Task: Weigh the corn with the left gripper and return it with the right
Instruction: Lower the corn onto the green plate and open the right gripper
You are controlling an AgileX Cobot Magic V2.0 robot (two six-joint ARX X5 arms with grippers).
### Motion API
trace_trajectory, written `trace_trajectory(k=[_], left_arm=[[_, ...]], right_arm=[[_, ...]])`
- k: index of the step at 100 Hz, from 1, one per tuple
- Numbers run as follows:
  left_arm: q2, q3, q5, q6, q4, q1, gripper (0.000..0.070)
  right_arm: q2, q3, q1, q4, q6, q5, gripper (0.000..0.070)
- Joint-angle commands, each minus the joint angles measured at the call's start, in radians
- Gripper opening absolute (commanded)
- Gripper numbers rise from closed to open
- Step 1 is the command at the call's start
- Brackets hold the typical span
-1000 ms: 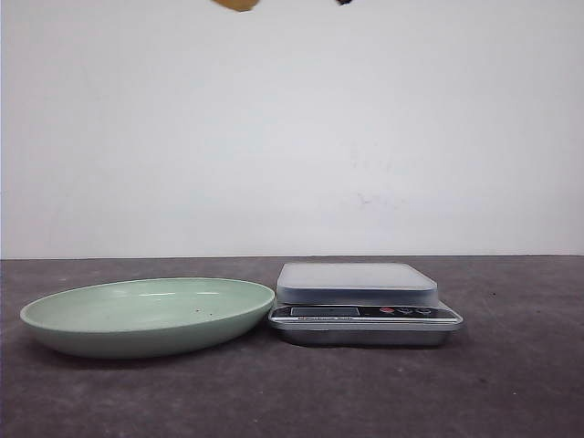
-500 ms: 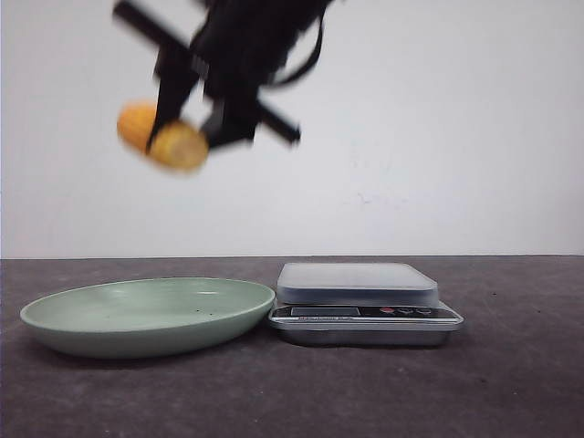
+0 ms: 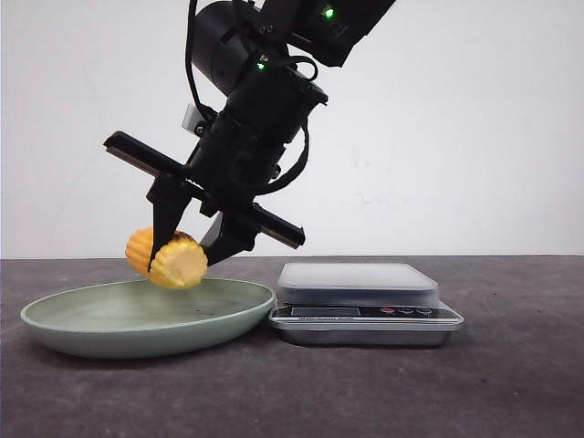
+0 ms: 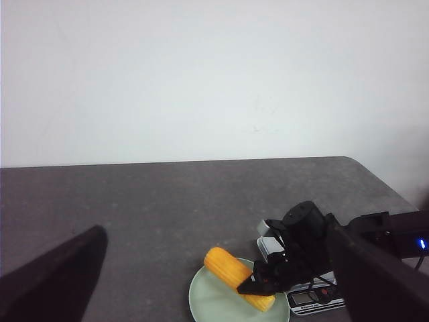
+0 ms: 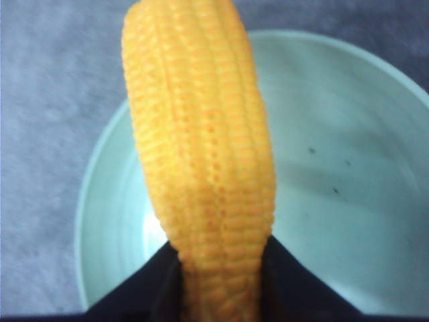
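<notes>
Front: you looked low across the counter (image 3: 511,392).
Left wrist: high, distant.
Right wrist: close above the plate (image 5: 375,221), shared by all.

Right claw (image 3: 193,248) lowered, clamped; left claw (image 4: 214,295) spread.

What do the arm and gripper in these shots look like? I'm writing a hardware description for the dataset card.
The right gripper is matte black, with two tapered pointed fingers hanging from a long flat black crossbar. Behind it sits a rounded black wrist housing with small green indicator lights, a pale tag and looping black cables. In the left wrist view, the left gripper shows only as dark blurred finger edges.
</notes>
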Motion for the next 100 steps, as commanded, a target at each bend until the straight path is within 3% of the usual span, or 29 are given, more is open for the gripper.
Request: trace_trajectory(k=[1, 43, 49, 57, 64, 68, 86, 100], left_arm=[[0.008, 0.017, -0.003, 0.002, -0.03, -0.007, 0.0625], [0.008, 0.017, -0.001, -0.003, -0.03, -0.007, 0.0625], [0.008, 0.017, 0.0, -0.006, -0.031, -0.007, 0.0625], [0.008, 0.017, 0.001, -0.005, -0.031, -0.007, 0.0625], [0.008, 0.017, 0.001, -0.005, -0.031, -0.007, 0.0625], [0.008, 0.017, 0.001, -0.005, -0.031, -0.007, 0.0625], [0.008, 0.017, 0.01, -0.005, -0.031, -0.007, 0.0625], [0.008, 0.017, 0.068, -0.005, -0.031, -0.007, 0.0625]], right_arm=[[0.022, 0.019, 0.013, -0.011, 0.024, 0.02, 0.0004], [0.024, 0.019, 0.037, -0.087, 0.052, 0.041, 0.0016], [0.024, 0.019, 0.043, -0.091, 0.061, 0.041, 0.0116], [0.024, 0.019, 0.052, -0.09, 0.069, 0.039, 0.0376], [0.023, 0.019, 0.06, -0.09, 0.068, 0.039, 0.0553], [0.022, 0.02, 0.061, -0.09, 0.067, 0.039, 0.0621], [0.002, 0.064, 0.054, -0.094, 0.053, 0.037, 0.0647], [-0.047, 0.166, 0.05, -0.141, -0.059, 0.051, 0.0645]])
